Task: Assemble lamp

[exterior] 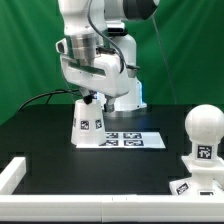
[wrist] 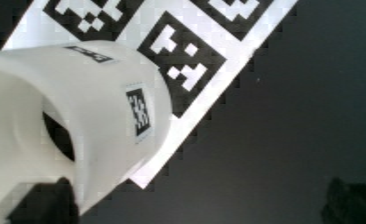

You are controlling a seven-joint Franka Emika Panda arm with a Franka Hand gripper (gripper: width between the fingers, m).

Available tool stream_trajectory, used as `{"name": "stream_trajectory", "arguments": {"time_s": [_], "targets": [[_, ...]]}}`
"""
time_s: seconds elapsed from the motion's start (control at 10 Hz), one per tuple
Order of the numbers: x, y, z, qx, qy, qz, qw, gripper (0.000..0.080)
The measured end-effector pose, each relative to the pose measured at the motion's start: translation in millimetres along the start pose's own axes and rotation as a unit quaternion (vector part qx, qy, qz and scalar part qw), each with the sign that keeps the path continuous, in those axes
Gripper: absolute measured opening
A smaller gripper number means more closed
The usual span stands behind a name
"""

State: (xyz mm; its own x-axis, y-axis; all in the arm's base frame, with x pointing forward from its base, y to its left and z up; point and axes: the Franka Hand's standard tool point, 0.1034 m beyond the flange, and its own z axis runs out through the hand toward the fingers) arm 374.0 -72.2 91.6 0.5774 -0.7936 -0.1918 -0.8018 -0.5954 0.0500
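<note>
The hand [exterior: 92, 97] sits low over the cone shade [exterior: 88, 119] standing by the marker board [exterior: 127, 139], grip hidden, likely to lift it toward the bulb [exterior: 203, 135] on the base [exterior: 197, 172] at right.

white glossy arm [exterior: 95, 40], black joint bands; dark fingers [wrist: 47, 205]

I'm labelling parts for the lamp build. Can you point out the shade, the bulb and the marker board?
Shade [exterior: 88, 121]: exterior view, on its tagged sloping side.
Bulb [exterior: 204, 124]: exterior view, on its rounded top.
Marker board [exterior: 134, 140]: exterior view, on the flat sheet among its tags.
</note>
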Motion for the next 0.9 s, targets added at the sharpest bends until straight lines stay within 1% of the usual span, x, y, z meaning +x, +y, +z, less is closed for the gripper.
{"name": "stream_trajectory", "arguments": {"time_s": [0.6, 0.8, 0.9], "targets": [[0.0, 0.0, 0.0, 0.000, 0.000, 0.000, 1.000, 0.0698], [0.7, -1.4, -1.0, 0.002, 0.002, 0.000, 1.000, 0.0698], [-2.7, 4.5, 0.0, -0.014, -0.029, 0.007, 0.999, 0.0698]]}}
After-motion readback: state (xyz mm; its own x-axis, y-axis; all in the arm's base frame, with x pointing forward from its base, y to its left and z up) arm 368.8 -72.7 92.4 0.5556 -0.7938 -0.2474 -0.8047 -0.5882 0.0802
